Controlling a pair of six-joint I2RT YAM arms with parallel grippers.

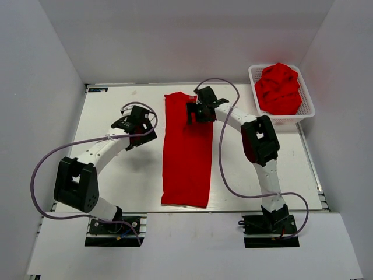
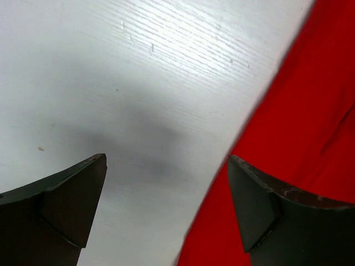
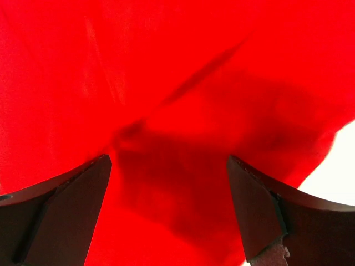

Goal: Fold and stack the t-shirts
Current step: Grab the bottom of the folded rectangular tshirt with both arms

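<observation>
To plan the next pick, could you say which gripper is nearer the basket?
Right. The right gripper is over the spread shirt, left of the basket; the left gripper is at the shirt's left edge.

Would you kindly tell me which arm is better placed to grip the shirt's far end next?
Right, probably: the right pincer hangs open over the far end of the red shirt, cloth filling its wrist view. The left pincer is open at the shirt's edge, mostly over bare table.

Left fingers (image 2: 69, 194) and right fingers (image 3: 66, 199) are both spread wide apart, gripping nothing
</observation>
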